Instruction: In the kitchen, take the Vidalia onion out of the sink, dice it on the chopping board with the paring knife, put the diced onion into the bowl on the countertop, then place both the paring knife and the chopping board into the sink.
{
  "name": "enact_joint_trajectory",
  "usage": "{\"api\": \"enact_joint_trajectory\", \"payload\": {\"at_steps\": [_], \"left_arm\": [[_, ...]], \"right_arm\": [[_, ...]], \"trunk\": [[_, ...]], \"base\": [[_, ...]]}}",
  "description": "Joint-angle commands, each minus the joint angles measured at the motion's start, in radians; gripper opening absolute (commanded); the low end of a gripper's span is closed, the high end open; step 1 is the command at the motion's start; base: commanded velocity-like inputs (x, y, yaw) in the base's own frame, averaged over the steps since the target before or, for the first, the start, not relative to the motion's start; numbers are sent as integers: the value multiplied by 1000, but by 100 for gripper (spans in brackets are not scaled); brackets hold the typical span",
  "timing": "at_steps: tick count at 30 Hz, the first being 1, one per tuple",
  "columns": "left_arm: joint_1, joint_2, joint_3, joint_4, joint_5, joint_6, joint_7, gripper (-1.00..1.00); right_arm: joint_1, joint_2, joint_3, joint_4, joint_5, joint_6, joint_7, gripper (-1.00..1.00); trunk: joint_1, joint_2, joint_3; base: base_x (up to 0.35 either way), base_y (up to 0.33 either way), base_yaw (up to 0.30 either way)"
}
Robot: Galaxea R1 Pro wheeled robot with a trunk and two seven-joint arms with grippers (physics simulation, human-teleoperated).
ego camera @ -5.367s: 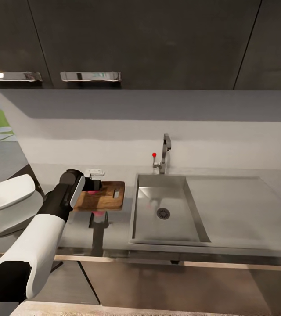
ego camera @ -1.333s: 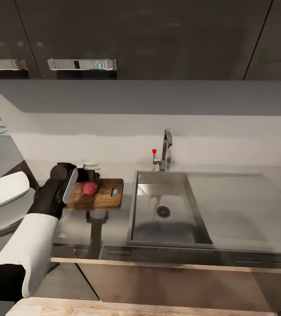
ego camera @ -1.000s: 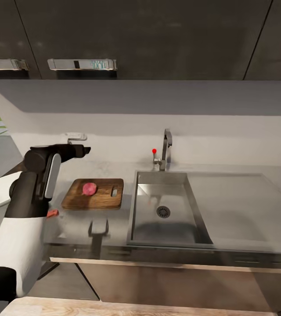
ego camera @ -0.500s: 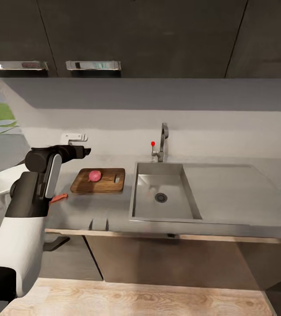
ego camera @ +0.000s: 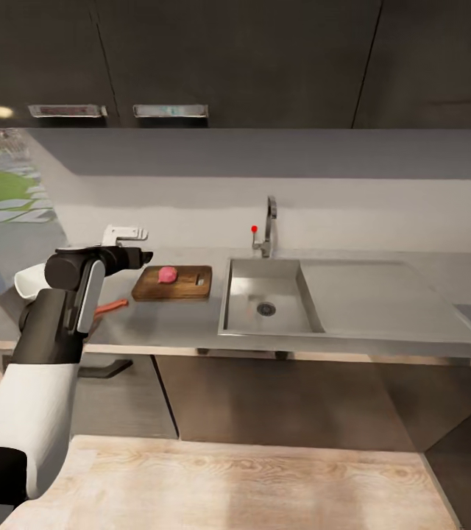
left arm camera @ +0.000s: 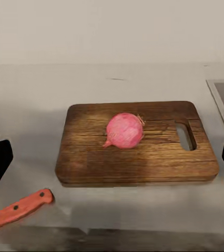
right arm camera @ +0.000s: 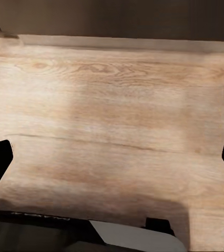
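Countertop: onion beyond left claw

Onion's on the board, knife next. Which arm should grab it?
Left, probably. The left tool hangs open above the grey countertop, and its camera frames the red-handled paring knife beside the brown wooden chopping board holding the pink onion. The right tool faces pale wooden floor.

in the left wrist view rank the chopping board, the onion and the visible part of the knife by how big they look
1. chopping board, clearly the largest.
2. paring knife: only its red-orange handle shows, cut off at the picture's edge and nearer the camera, so its rank against the onion is unsure.
3. onion, about alike.
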Motion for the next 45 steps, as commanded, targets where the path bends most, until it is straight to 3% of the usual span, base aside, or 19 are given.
{"api": "enact_joint_trajectory", "payload": {"at_steps": [1,12,26,33,37,41,44,45], "left_arm": [[-1,1,-1,6,5,4,1,100],[5,-12,-4,171,7,-1,1,100],[6,-19,-4,205,7,-3,1,100],[6,-29,-5,357,5,-9,-4,100],[7,-39,-7,535,6,-114,-6,100],[7,-44,-7,785,5,-281,-8,100],[7,-48,-8,1030,5,-500,-8,100],[7,-61,-8,1249,3,-709,-7,100]], "right_arm": [[-1,0,7,1,-9,-3,2,100],[-1,1,6,-1,-9,-2,1,100],[-1,2,4,-1,-9,-2,1,100],[-1,3,4,-1,-9,-2,0,100],[-1,2,3,-1,-9,-2,-1,100],[-1,1,3,-1,-10,-2,-1,100],[-1,1,3,-1,-10,-2,-1,100],[-1,1,3,-1,-10,-2,-1,100]], "trunk": [[-1,-1,-1],[-1,-1,-1],[-1,-1,-1],[-1,-1,-1],[-1,-1,-1],[-1,-1,-1],[-1,-1,-1],[-1,-1,-1]], "base": [[-335,0,0],[-335,0,0],[-338,0,0],[-341,0,0],[-303,0,0],[-229,0,0],[-110,0,0],[-22,0,0]]}}
